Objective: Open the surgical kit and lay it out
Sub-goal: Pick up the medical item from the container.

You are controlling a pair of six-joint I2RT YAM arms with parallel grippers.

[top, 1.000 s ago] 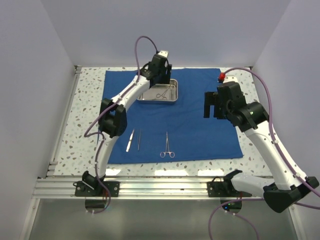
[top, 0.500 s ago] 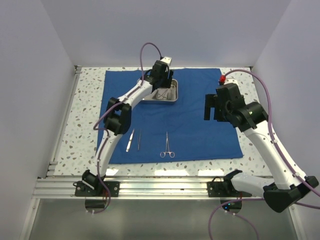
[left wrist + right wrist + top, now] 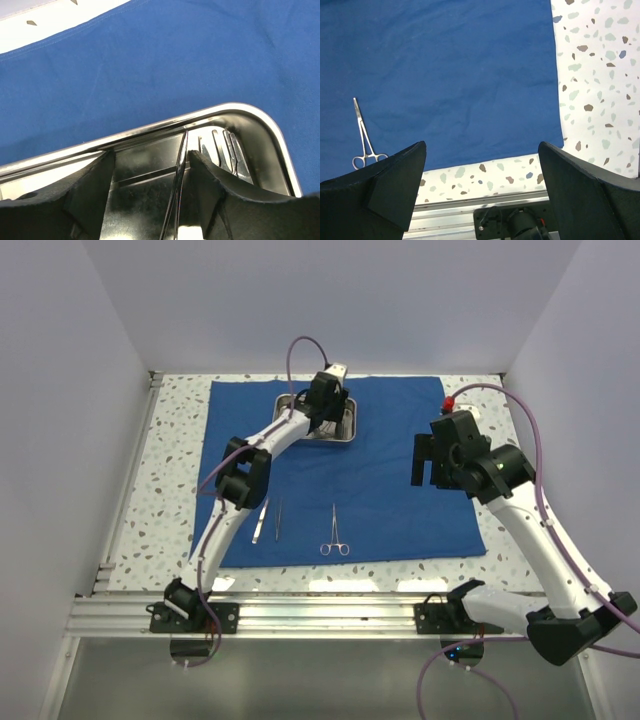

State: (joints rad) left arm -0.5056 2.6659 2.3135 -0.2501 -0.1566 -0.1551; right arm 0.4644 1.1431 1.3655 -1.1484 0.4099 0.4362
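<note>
The left gripper has lowered and now sits down inside the steel tray. Its jaws are moderately parted, with a slim instrument running between them, closer to the right finger; whether it touches, I cannot tell. The tray rests on the blue cloth. Back toward the bases from these jaws lie tweezers and a ring-handled clamp. The right gripper hovers over bare cloth with its jaws spread wide, the clamp off to their left.
</note>
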